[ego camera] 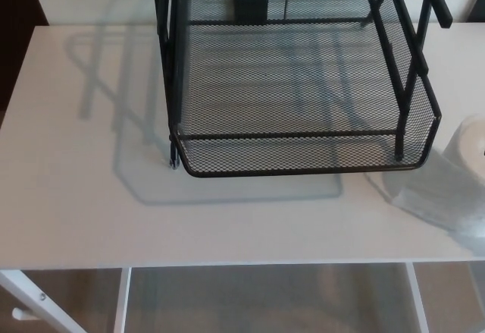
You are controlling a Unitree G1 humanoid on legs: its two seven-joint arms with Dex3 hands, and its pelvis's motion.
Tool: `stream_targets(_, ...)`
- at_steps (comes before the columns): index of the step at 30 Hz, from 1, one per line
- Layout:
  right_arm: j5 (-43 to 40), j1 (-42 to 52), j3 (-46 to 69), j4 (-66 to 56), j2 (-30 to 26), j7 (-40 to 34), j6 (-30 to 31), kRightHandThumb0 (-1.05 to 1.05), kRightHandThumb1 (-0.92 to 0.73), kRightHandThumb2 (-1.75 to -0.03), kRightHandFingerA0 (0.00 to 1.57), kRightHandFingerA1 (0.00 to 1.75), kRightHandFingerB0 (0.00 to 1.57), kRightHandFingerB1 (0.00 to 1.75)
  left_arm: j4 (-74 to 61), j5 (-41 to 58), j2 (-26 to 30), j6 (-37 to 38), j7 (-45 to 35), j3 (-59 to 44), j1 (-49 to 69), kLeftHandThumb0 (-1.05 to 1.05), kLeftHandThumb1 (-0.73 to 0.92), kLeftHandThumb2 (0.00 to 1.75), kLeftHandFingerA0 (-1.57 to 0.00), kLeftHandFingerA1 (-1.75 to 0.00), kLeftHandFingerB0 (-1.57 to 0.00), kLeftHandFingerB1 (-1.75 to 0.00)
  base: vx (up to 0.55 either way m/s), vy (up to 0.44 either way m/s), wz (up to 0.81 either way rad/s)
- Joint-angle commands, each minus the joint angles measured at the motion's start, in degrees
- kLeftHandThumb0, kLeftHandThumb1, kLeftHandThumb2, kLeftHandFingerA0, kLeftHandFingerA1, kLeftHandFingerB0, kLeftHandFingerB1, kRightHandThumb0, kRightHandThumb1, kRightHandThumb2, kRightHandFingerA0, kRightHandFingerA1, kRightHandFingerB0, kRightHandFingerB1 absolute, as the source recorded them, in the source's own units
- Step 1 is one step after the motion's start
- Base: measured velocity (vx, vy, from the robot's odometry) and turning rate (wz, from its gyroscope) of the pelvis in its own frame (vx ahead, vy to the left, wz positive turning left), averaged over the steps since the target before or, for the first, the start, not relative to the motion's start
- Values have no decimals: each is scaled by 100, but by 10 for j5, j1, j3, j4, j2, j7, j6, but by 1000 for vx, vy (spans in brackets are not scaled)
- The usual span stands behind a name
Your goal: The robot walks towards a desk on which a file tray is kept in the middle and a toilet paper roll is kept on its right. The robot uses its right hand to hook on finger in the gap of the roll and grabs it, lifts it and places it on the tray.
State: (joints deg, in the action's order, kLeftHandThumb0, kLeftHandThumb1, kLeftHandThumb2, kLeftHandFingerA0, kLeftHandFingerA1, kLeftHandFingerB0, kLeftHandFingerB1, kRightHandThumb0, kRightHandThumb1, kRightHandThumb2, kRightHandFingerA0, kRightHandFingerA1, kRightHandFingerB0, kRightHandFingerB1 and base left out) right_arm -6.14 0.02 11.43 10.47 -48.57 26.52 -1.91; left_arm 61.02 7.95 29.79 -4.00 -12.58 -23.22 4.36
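A black wire-mesh file tray (303,168) stands in the middle of the white desk (76,196), its open front facing me and its mesh floor bare. The white toilet paper roll (467,151) stands upright on the desk just right of the tray's front corner, cut off by the picture's right edge; its dark centre hole barely shows at that edge. Neither of my hands shows in the head view.
The tray's upright black posts (165,60) rise at its sides, with an upper tier above. A small black object (251,4) sits behind the tray. The desk's front edge runs across the lower picture, with white legs (30,296) and floor below.
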Motion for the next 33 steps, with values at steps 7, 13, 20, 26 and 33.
stream_targets(7,113,-12,-100,9,-33,29,-1,-60,-47,-55,29,45,8,29,-16,1,14,7,3,1,7,-89,92,74,-19,-98,-4,-73,0,0,0)
stream_targets(13,135,-32,-136,31,-39,42,-13,-60,-49,-53,29,46,4,30,-3,-2,16,14,3,4,-1,-88,92,73,-21,-98,-6,-74,0,0,0)
stream_targets(20,141,-48,-140,8,-30,48,12,-61,-38,-75,28,53,5,27,16,-9,23,18,7,14,-11,-88,92,73,-27,-93,-9,-72,0,0,0)
stream_targets(26,143,-55,-127,-17,-23,40,19,-62,-39,-75,31,54,5,29,15,-13,25,25,7,23,-7,-89,92,74,-24,-99,-7,-75,0,0,0)
stream_targets(33,156,-57,-97,-19,-37,32,43,-57,-39,-79,16,51,0,22,17,-7,27,29,1,23,-5,-89,92,73,-24,-101,-6,-74,0,0,0)
